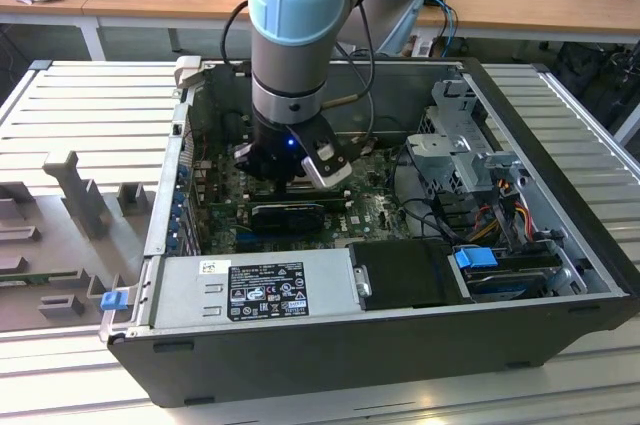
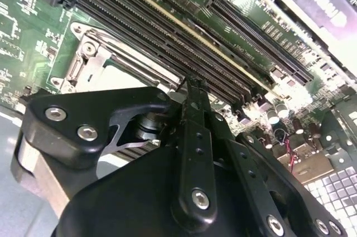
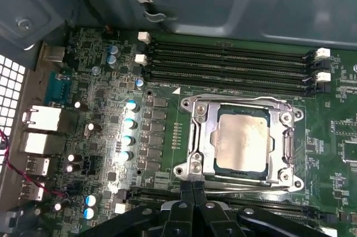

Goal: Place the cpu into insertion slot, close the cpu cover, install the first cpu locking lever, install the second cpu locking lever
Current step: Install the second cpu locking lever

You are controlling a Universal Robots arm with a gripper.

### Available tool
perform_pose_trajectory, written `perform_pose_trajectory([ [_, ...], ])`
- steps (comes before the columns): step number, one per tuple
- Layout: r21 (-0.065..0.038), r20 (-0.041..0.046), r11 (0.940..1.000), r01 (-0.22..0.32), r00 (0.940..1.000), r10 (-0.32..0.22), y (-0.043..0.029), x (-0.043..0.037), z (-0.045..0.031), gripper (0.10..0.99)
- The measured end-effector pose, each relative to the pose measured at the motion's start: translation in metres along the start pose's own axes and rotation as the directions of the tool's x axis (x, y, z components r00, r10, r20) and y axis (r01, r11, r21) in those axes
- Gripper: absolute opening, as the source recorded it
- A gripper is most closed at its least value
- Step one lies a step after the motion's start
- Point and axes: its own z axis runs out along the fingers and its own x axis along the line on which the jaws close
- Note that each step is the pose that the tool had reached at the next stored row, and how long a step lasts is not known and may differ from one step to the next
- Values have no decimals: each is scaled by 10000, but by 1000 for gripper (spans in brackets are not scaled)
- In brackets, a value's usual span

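In the first wrist view the cpu (image 3: 242, 142), a silvery square chip, lies in the insertion slot (image 3: 295, 115) on the green motherboard. The cpu cover (image 3: 202, 136), a grey metal frame, lies flat around the chip. A thin metal lever (image 3: 245, 180) runs along the socket edge nearest my fingertips. My gripper (image 3: 193, 188) is shut with nothing visible between the black fingers, its tip at the socket corner by a screw. In the second wrist view the gripper (image 2: 192, 89) points down beside the socket frame (image 2: 103, 61). The exterior view has the gripper (image 1: 290, 173) low inside the open computer case.
Long black memory slots (image 3: 228, 61) run just beyond the socket. Rear ports (image 3: 42, 131) and capacitors (image 3: 131, 122) lie to one side. The case holds a grey power supply (image 1: 250, 290), a black card (image 1: 290, 213), a metal drive cage (image 1: 460, 145) and cable bundles (image 1: 500, 215).
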Motion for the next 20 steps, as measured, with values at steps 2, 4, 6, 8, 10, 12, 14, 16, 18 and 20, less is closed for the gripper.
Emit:
perform_pose_trajectory([
  [2,-56,4,10000,9,10000,-9,-3,12,21,106],
  [4,-158,12,9999,17,10000,-16,-7,21,39,106],
  [6,-285,25,9996,28,10000,-27,-8,27,52,106],
  [8,-426,39,9991,38,10000,-36,-10,33,67,106],
  [10,-694,64,9976,63,10000,-58,-17,42,106,106],
  [12,-807,74,9967,80,9999,-74,-15,54,103,106],
  [14,-806,73,9967,80,9999,-74,-3,55,45,106],
  [16,-805,73,9967,78,9999,-73,11,60,-25,106],
  [18,-805,73,9967,79,9999,-74,22,60,-80,106],
  [20,-807,74,9967,80,9999,-74,34,61,-137,106],
])
